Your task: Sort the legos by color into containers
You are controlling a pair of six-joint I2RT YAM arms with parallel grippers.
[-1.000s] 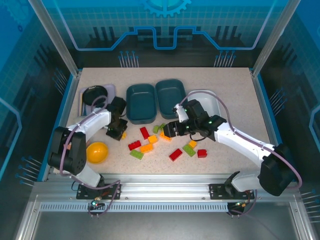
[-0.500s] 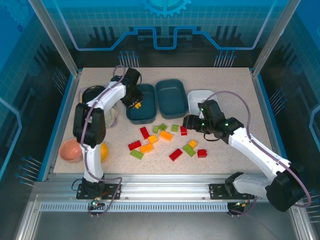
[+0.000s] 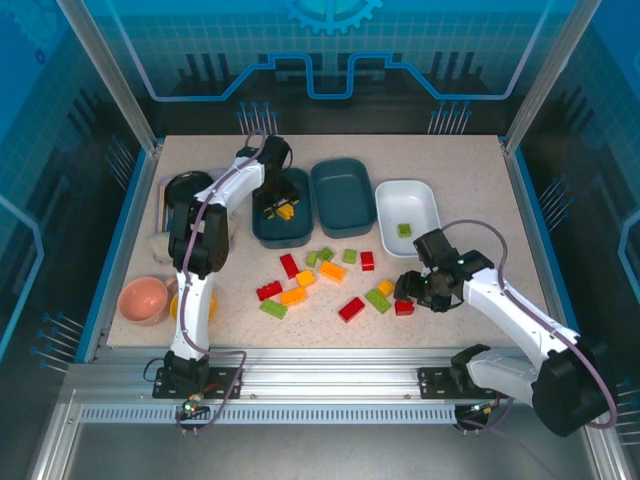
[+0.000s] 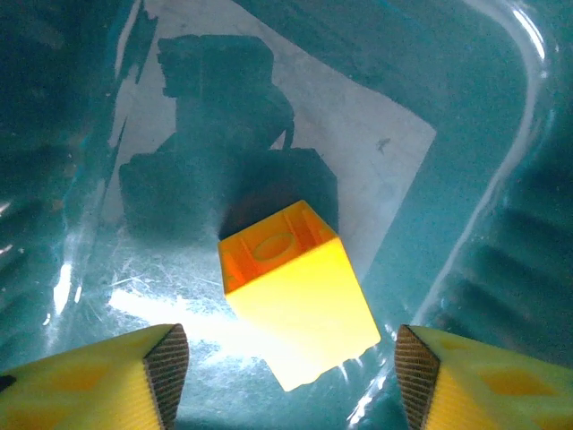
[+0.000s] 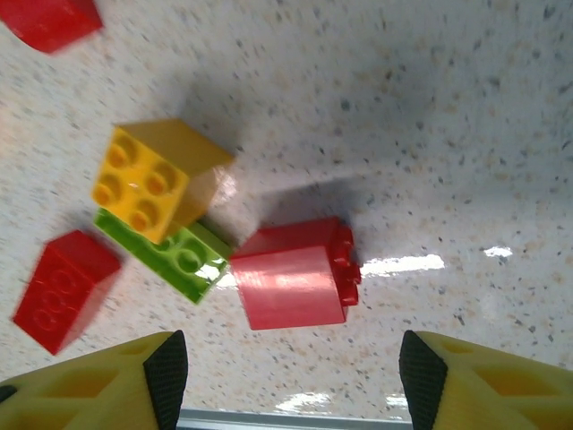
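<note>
Stands barely begun: green brick in white bin, orange-yellow brick in teal bin farthest from it, other legos loose nearby; left gripper, right gripper parted.

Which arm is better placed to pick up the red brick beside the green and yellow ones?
Right. The right gripper hangs open directly over that red brick. The left gripper is far off, open above an orange brick in a teal bin.
</note>
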